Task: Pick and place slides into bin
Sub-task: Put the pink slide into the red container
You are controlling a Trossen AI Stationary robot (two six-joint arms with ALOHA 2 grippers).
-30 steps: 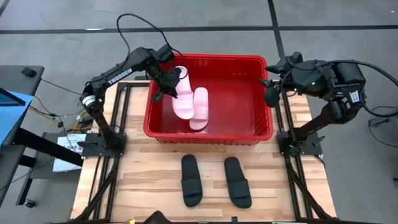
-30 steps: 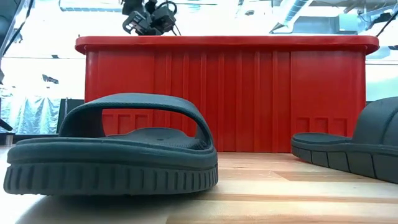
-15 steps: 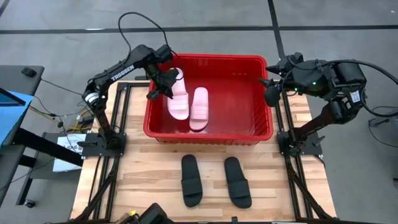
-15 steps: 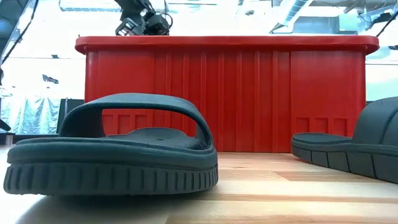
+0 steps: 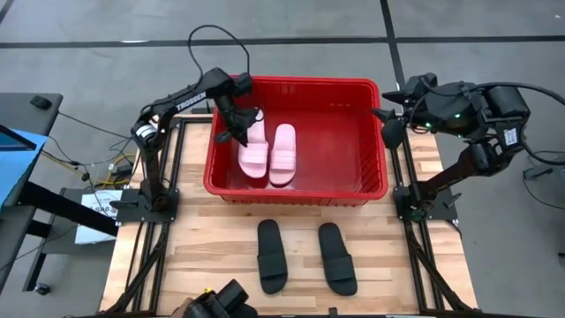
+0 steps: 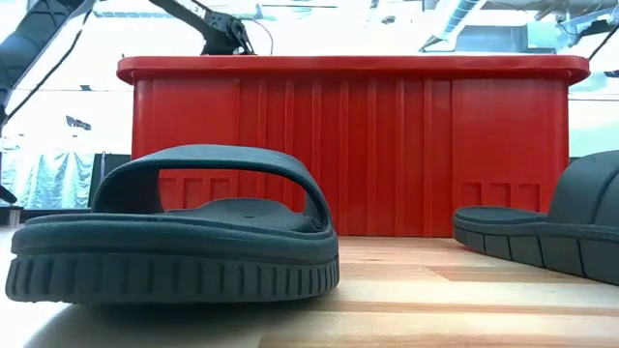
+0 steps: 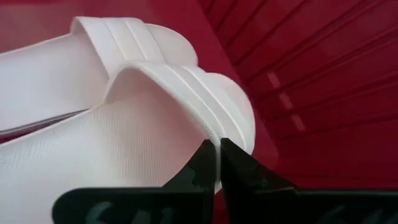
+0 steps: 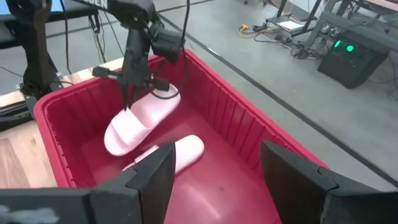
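Observation:
The red bin [image 5: 371, 190] stands on the far half of the wooden table. Inside it, one pale pink slide [image 5: 283, 155] lies flat on the floor. A second pink slide [image 5: 252, 152] sits beside it, toward the bin's left wall, with my left gripper [image 7: 217, 163] shut on it. Two black slides [image 5: 272, 256] [image 5: 337, 258] lie sole-down on the table in front of the bin, and both show in the low view [image 6: 174, 232] [image 6: 551, 232]. My right gripper [image 8: 214, 186] stands open above the bin's right rim, holding nothing. My left gripper pinches the edge of the pink slide's strap [image 7: 214, 138] between its two fingertips. The fingers [image 8: 129, 93] come from above, slanting down into the bin. The slide [image 8: 134, 127] hangs tilted below them. Whether its lower end rests on the bin floor I cannot tell.
The bin's ribbed walls [image 6: 358, 155] rise high around the slides, and its right half [image 5: 340, 150] has bare floor. Bare wood [image 5: 203, 238] lies around the black slides. A dark object [image 5: 225, 305] shows at the table's near edge.
My left gripper has gone down into the bin with the pink slide, sinking below the rim in the low view. The slide has come off its slant over the other pink slide and now lies nearly parallel beside it.

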